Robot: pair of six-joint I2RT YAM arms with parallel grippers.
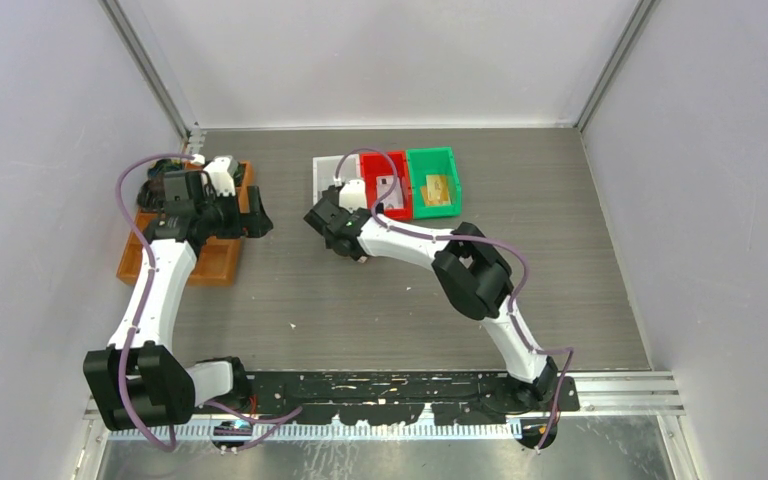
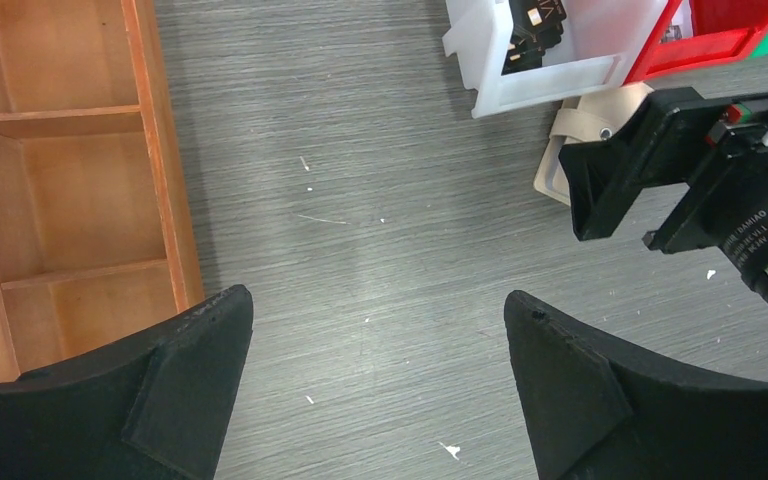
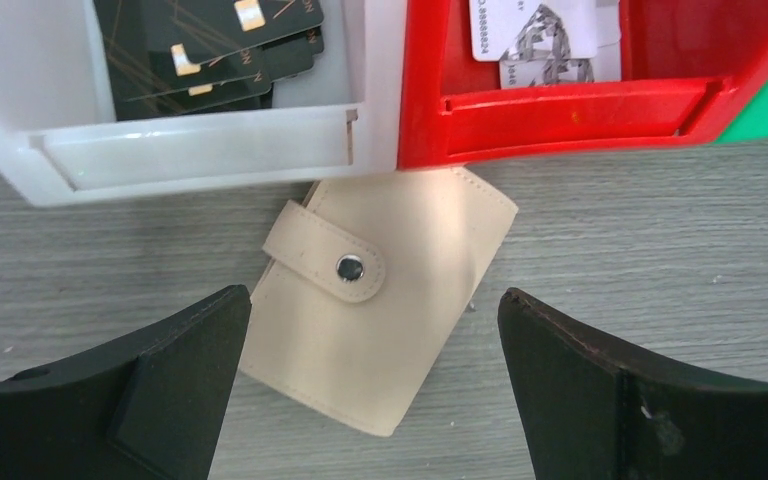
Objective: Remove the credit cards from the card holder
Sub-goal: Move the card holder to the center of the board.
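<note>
Lying flat on the table (image 3: 660,230), the card holder (image 3: 400,340) is seen tilted, its snap tab (image 3: 335,262) fastened, so its contents are hidden. Its upper edge is set against the front lips of the white bin (image 3: 190,150) and the red bin (image 3: 560,110); whether they touch cannot be told. Black cards (image 3: 210,45) in the white bin and white credit cards (image 3: 535,35) in the red bin are cut off by the frame. The right gripper (image 3: 375,305) is spread wide to either side of the holder, with nothing held. The left gripper (image 2: 376,300) is likewise spread wide over the table beside the wooden tray (image 2: 60,200), also holding nothing. From above, the holder is almost wholly covered by the right gripper.
</note>
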